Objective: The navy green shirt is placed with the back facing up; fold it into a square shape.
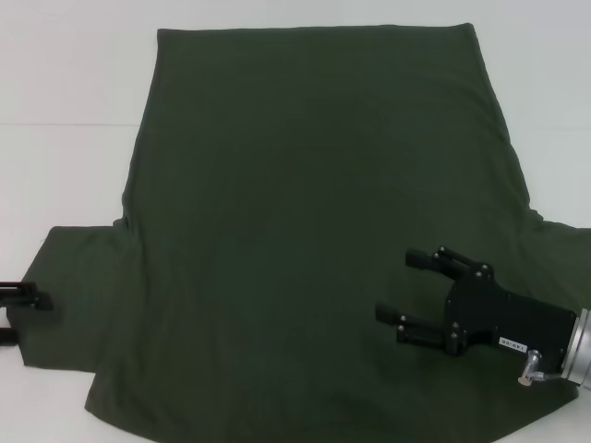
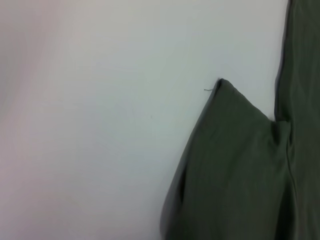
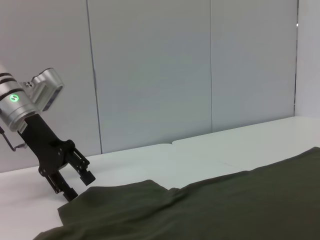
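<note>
The navy green shirt [image 1: 305, 185] lies spread flat on the white table [image 1: 55, 92], hem at the far side and sleeves toward me. My left gripper [image 1: 14, 316] is at the outer edge of the shirt's left sleeve [image 1: 78, 286], low over the table. The right wrist view shows the left gripper [image 3: 76, 184] open, just beside the sleeve's corner. The left wrist view shows that sleeve [image 2: 235, 165] and bare table. My right gripper [image 1: 396, 285] is open and empty, hovering over the shirt's near right part, fingers pointing left. The shirt also fills the low part of the right wrist view [image 3: 225, 210].
White table surface shows to the left and far side of the shirt. A grey panelled wall [image 3: 150, 75] stands behind the table in the right wrist view.
</note>
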Available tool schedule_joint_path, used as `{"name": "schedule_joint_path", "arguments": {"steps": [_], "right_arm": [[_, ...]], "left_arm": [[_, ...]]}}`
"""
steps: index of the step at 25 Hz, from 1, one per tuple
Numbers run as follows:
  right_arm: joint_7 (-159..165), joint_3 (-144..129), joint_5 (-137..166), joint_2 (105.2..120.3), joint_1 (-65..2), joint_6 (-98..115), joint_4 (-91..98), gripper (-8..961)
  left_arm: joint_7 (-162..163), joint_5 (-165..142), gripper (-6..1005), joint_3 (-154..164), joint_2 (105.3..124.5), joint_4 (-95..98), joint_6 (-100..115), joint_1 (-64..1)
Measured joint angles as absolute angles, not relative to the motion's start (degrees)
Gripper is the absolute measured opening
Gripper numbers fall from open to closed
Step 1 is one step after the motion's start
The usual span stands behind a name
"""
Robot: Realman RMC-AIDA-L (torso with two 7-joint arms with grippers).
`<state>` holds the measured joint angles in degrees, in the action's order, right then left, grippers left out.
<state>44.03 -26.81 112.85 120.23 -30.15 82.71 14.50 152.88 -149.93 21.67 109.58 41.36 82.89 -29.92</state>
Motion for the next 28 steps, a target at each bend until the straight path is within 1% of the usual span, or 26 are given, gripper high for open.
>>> {"name": "schedule_joint_path", "arguments": {"steps": [28], "right_arm": [[44.03,-26.8,112.85,120.23,-30.05,82.79,14.5,924]], "left_arm": [[153.63,-150.55,787,21.29,109.5,39.3,81.88,-30.12]]}}
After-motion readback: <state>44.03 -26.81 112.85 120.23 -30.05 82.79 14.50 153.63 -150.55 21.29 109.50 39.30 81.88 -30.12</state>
